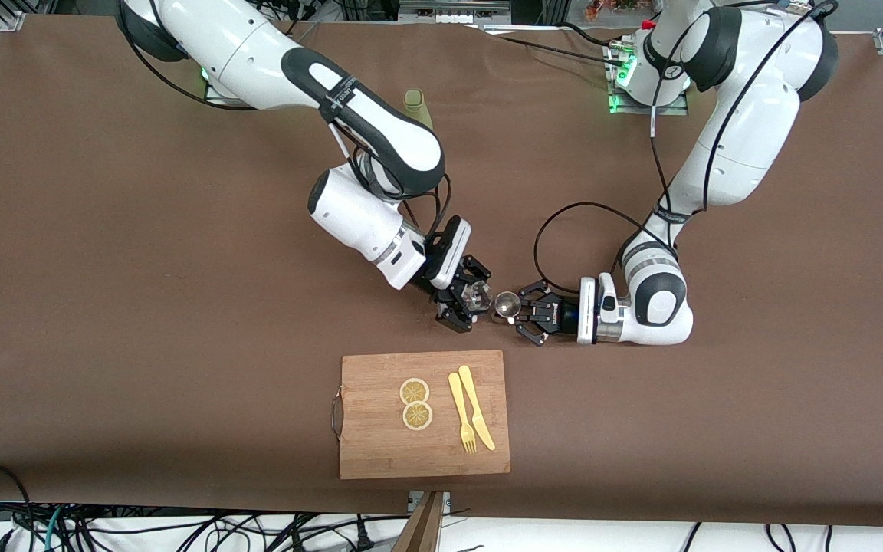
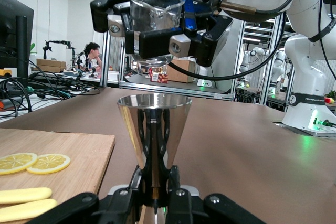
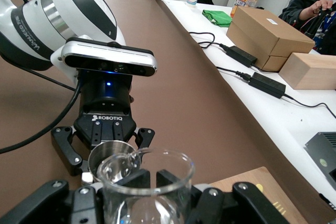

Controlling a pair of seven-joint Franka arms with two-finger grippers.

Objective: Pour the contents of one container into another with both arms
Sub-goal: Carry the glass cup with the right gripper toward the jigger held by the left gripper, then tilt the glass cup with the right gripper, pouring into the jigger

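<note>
My left gripper [image 1: 520, 310] is low over the table's middle, shut on the waist of an upright steel jigger [image 1: 507, 304]. In the left wrist view the jigger [image 2: 154, 124] rises from between the jaws. My right gripper [image 1: 466, 301] is shut on a clear glass beaker [image 1: 477, 294], held just beside and above the jigger. That beaker [image 2: 155, 6] hangs over the jigger's open mouth. In the right wrist view the beaker [image 3: 149, 174] has its spout close over the jigger's rim [image 3: 105, 157]. I see no liquid stream.
A wooden cutting board [image 1: 380, 452] lies nearer the front camera than the grippers, bearing two lemon slices [image 1: 415, 403] and a yellow fork and knife [image 1: 470, 418]. An olive-green container [image 1: 415, 105] stands near the right arm's base. Black cables loop from the left arm.
</note>
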